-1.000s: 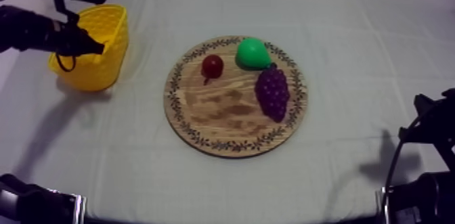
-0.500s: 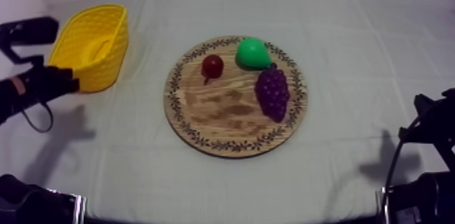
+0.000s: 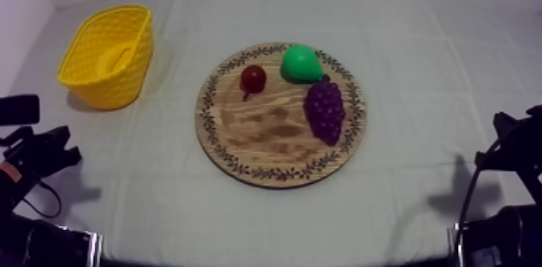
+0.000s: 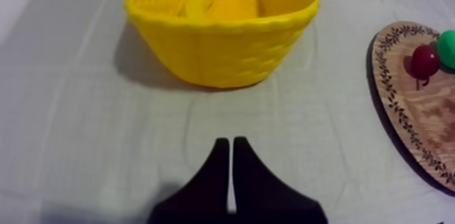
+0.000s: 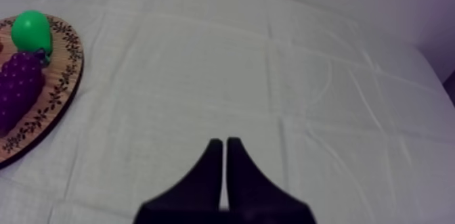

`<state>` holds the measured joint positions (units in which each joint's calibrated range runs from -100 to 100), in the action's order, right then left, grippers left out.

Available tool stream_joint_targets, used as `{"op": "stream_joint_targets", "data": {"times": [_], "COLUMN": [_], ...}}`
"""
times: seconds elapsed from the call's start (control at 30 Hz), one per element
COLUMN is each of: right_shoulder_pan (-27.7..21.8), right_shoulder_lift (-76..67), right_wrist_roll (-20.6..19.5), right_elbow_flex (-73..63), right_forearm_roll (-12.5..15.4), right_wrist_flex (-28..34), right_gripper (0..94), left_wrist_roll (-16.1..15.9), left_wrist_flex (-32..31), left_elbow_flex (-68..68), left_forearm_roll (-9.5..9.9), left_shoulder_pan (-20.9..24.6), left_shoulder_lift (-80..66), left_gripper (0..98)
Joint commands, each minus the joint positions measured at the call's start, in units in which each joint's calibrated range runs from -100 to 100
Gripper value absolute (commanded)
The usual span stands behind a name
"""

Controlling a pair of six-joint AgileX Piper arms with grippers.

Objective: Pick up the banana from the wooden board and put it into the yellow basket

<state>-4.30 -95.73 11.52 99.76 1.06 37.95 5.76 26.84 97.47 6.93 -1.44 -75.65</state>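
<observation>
The banana [image 3: 114, 57] [image 4: 218, 3] lies inside the yellow basket [image 3: 109, 54] [image 4: 223, 37] at the table's far left. The round wooden board [image 3: 280, 114] [image 4: 413, 105] [image 5: 47, 105] in the middle carries a green pear [image 3: 301, 63] [image 4: 447, 47] [image 5: 31, 30], a small red fruit [image 3: 252, 78] [image 4: 424, 61] and purple grapes [image 3: 324, 107] [image 5: 19, 88]. My left gripper [image 3: 68, 153] [image 4: 227, 147] is shut on nothing, low at the left edge, in front of the basket. My right gripper [image 5: 219, 144] is shut as a narrow wedge over bare cloth right of the board.
The right arm [image 3: 508, 198] rests at the lower right edge of the table. Grey-white cloth [image 3: 419, 52] covers the table all around the board and basket.
My left arm has drawn back from over the basket, down and toward the table's near left edge. The banana now shows lying in the basket. The right arm has stayed still.
</observation>
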Motion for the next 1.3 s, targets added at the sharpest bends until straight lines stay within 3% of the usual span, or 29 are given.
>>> {"op": "stream_joint_targets", "data": {"times": [0.0, 0.23, 0.7, 0.97, 1.17, 1.27], "right_shoulder_pan": [0.0, 0.0, 0.0, 0.0, 0.0, 0.0], "right_shoulder_lift": [0.0, 0.0, 0.0, 0.0, 0.0, 0.0], "right_wrist_roll": [0.0, 0.0, 0.0, 0.0, 0.0, 0.0], "right_elbow_flex": [0.0, 0.0, 0.0, 0.0, 0.0, 0.0], "right_forearm_roll": [0.0, 0.0, 0.0, 0.0, 0.0, 0.0], "right_wrist_flex": [0.0, 0.0, 0.0, 0.0, 0.0, 0.0], "right_gripper": [0.3, 0.3, 0.3, 0.3, 0.3, 0.3], "left_wrist_roll": [-2.2, -5.5, -7.7, -5.1, 3.4, 5.4], "left_wrist_flex": [1.4, 6.4, 11.5, 11.7, 8.3, 7.6], "left_elbow_flex": [1.0, 1.5, 0.5, 0.6, 1.6, 1.8], "left_forearm_roll": [-1.75, -4.48, -5.09, -5.1, -5.02, -5.01], "left_shoulder_pan": [0.6, 1.4, 1.0, -0.9, -1.6, -1.7], "left_shoulder_lift": [-6.1, -13.0, -22.1, -24.1, -24.3, -24.3], "left_gripper": [0.1, 0.1, 1.8, 0.2, 0.1, 0.1]}}
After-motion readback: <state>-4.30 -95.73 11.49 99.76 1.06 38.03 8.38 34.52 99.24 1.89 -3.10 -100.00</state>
